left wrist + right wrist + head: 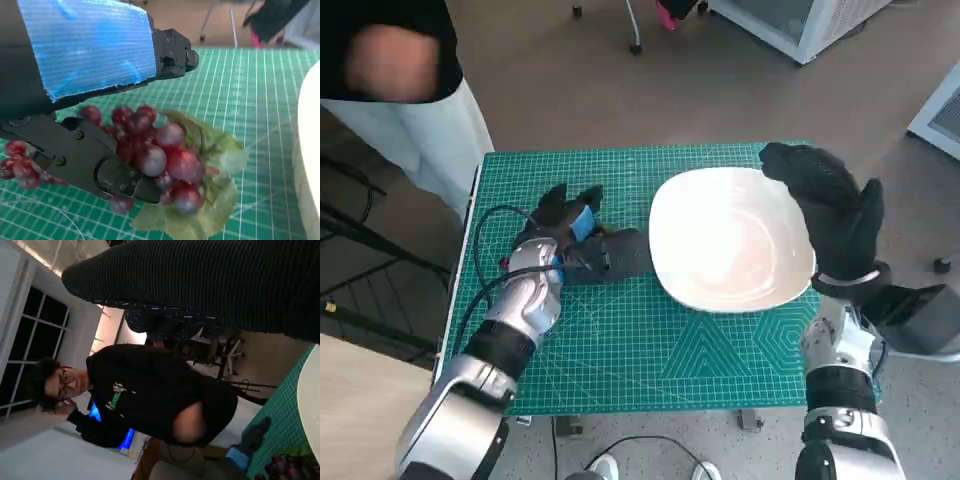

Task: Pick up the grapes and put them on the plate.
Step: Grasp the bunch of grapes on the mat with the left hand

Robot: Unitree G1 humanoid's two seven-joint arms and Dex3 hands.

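A bunch of dark red grapes [165,155] with green leaves lies on the green cutting mat [670,350], just left of the white plate [730,240]. My left hand [560,235], blue tape on its back, is open over the bunch. In the left wrist view a black finger [90,160] crosses the grapes, with berries showing on both sides of it. In the head view the grapes [620,255] are mostly hidden by my left hand. My gloved right hand [835,205] hovers over the plate's right edge, fingers apart, holding nothing.
A person [390,90] in a black top stands at the table's far left corner and fills the right wrist view [150,390]. A chair base [635,45] and a white cabinet [800,20] stand beyond the table. The dark box [920,315] off its right edge is part of my right wrist.
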